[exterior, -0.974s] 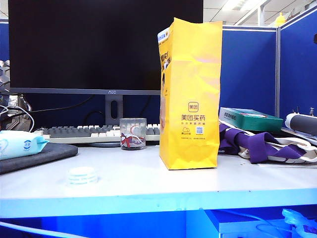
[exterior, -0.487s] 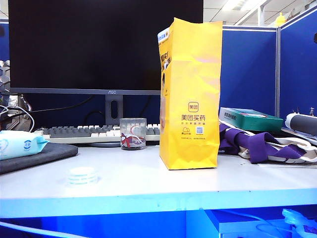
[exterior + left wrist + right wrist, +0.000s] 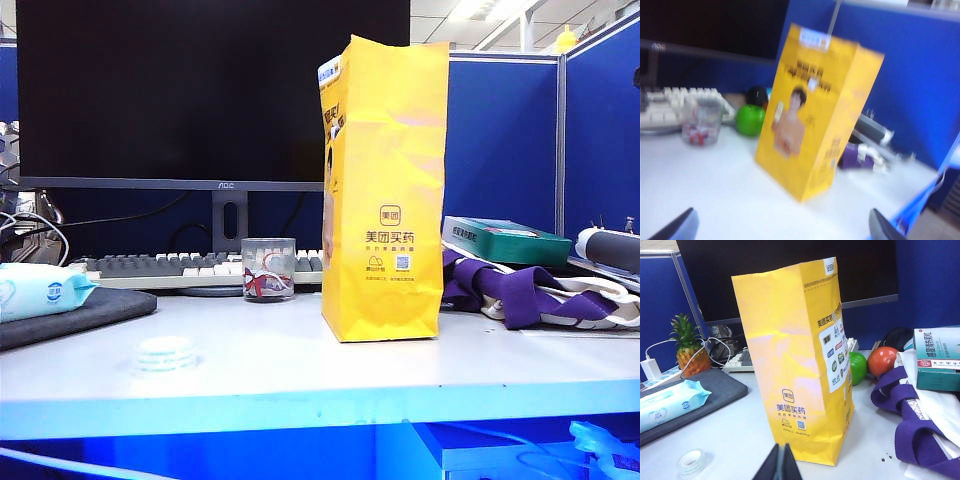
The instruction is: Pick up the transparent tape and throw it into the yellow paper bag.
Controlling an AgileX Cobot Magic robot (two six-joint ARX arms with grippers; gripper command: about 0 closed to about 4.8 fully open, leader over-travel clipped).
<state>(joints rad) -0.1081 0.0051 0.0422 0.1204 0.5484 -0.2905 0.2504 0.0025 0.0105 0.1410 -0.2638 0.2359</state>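
The transparent tape (image 3: pixel 166 354) lies flat near the table's front left edge, a small pale ring. It also shows in the right wrist view as a clear roll (image 3: pixel 691 461) beside the shut right gripper (image 3: pixel 781 462), apart from it. The yellow paper bag (image 3: pixel 385 190) stands upright mid-table with its top open. In the blurred left wrist view, the left gripper (image 3: pixel 782 231) is open and empty, its fingertips (image 3: pixel 680 226) spread wide in front of the bag (image 3: pixel 815 110). The tape is out of that view. Neither gripper appears in the exterior view.
A glass cup (image 3: pixel 268 269) stands left of the bag, before the keyboard (image 3: pixel 190 268) and monitor (image 3: pixel 210 90). A wipes pack (image 3: pixel 40 290) lies on a grey mat at left. A purple-white cloth bag (image 3: pixel 530 290) and green box (image 3: pixel 505 240) lie right. A green apple (image 3: pixel 857 368) sits behind the bag.
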